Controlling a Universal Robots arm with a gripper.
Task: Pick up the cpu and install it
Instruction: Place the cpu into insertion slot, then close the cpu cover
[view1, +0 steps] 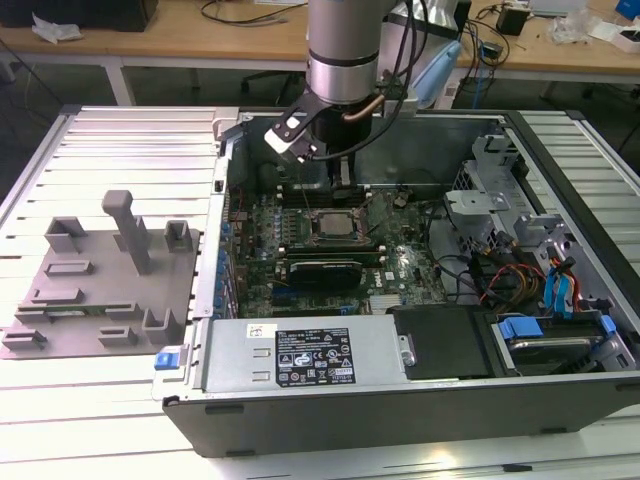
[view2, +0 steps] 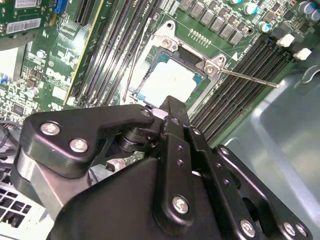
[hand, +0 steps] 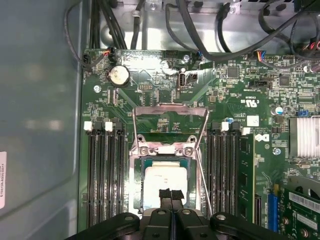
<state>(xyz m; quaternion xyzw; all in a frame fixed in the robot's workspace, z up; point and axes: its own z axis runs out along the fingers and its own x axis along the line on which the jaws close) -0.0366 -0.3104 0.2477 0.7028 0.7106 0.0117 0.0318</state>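
The cpu (hand: 164, 181), a pale silver-white square, lies flat in the metal-framed socket (hand: 137, 172) of the green motherboard (hand: 150, 85); it also shows in the second wrist view (view2: 167, 81). The socket's load plate (hand: 170, 114) is hinged up and its thin lever (view2: 250, 79) sticks out sideways. My gripper (hand: 170, 195) hangs just above the chip's near edge, its two ridged fingertips pressed together with nothing between them. In the exterior view the gripper (view1: 344, 176) reaches down into the open computer case over the socket (view1: 330, 226).
Black memory slots (hand: 102, 175) flank the socket on both sides. A grey plastic tray (view1: 100, 290) with upright blocks lies on the exterior view's left, outside the case. A power supply (view1: 300, 355), drive cages (view1: 480, 195) and cable bundles (view1: 500, 275) crowd the case.
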